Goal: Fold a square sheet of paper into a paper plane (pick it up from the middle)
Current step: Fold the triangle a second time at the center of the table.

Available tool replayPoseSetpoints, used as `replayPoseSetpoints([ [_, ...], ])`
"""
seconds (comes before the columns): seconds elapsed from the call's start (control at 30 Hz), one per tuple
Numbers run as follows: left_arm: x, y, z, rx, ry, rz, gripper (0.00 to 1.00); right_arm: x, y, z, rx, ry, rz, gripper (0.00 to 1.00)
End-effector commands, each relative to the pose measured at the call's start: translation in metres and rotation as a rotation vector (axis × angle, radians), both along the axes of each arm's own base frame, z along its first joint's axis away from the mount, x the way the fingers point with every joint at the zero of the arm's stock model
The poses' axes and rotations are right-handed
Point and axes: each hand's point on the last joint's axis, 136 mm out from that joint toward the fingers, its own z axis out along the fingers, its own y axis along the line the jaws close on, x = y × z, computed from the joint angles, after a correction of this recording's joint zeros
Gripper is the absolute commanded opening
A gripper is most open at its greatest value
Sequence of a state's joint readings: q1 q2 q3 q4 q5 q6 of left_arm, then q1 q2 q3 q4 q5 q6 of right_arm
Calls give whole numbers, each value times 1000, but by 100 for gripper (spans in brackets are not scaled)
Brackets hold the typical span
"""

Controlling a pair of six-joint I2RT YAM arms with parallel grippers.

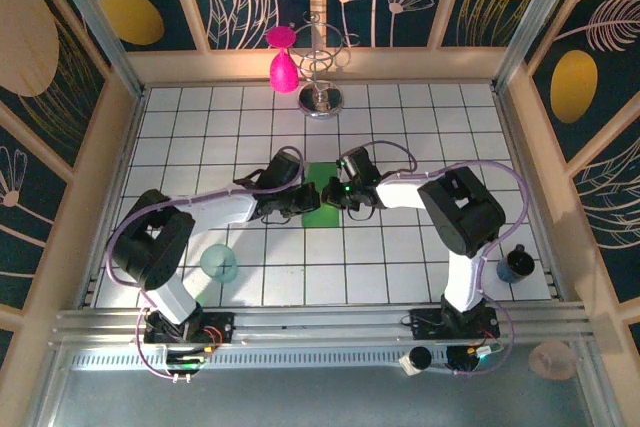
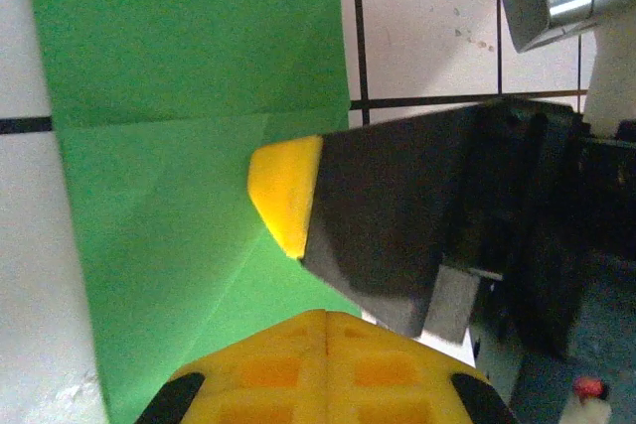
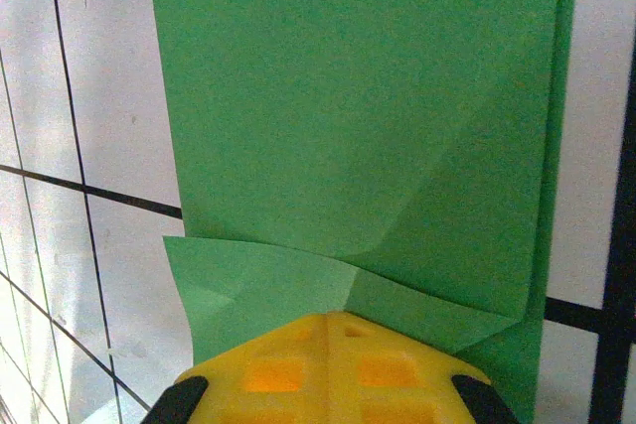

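The square sheet of paper is bright green and lies folded into a narrow strip at the middle of the tiled table. My left gripper hovers above its left side and my right gripper rests on its right, tips nearly meeting. In the left wrist view my left gripper is shut, its tip just above the paper, where diagonal creases show; the right gripper's yellow fingertip presses close by. In the right wrist view my right gripper is shut over a folded corner flap of the paper.
A pink teardrop-shaped object hangs on a metal stand at the back centre. A translucent teal cup stands near the left arm's base. A dark cup sits at the front right. Wooden walls enclose the table.
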State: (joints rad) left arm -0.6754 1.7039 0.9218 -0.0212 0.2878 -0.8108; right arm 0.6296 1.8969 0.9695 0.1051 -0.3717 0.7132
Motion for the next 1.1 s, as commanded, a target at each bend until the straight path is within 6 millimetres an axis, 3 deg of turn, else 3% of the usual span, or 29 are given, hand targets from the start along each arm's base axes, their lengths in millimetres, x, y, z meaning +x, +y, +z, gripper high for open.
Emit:
replayPoseSetpoints([
  [0.0, 2, -4, -14, 26, 9, -33, 0, -9, -14, -23, -58, 78, -23, 0],
  [0.53, 5, 4, -48, 113, 43, -21, 0, -11, -17, -26, -58, 93, -23, 0],
  [0.77, -25, 27, -73, 179, 120, -42, 0, -13, -24, -36, -104, 119, -25, 0],
  [1.07, -68, 68, -88, 312, 203, -95, 0, -19, -38, -50, -156, 152, -29, 0],
])
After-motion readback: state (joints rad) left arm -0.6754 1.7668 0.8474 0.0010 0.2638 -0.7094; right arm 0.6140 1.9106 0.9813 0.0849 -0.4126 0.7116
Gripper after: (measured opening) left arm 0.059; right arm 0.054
